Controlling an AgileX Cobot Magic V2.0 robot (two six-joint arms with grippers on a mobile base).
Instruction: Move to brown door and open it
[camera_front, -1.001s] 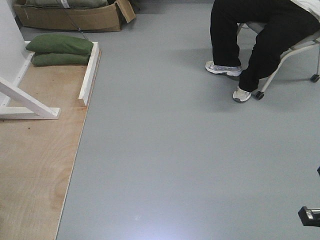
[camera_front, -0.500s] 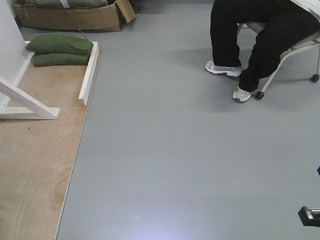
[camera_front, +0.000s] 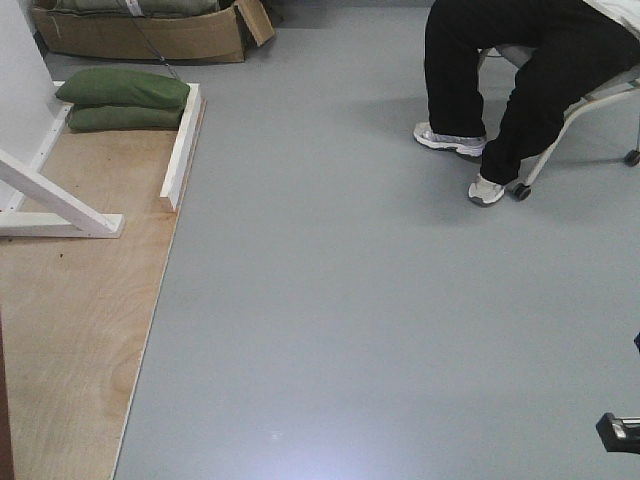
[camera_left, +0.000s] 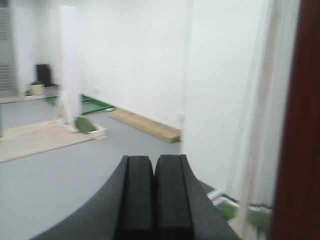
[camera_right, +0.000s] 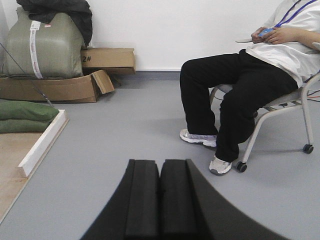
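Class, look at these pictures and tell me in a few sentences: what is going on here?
A two-armed mobile robot stands on a grey floor, tasked with opening a brown door. It handles nothing: the left claw and the right claw are both shut and empty. The brown door shows only as a reddish strip at the right edge of the left wrist view and the lower left edge of the exterior view, untouched. Ahead lie a plywood platform with green sandbags, and a seated person to the right.

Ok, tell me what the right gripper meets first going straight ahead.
Nothing close: grey floor lies ahead of the right gripper. The seated person's legs sit slightly right of that line; the white wall likely comes first.
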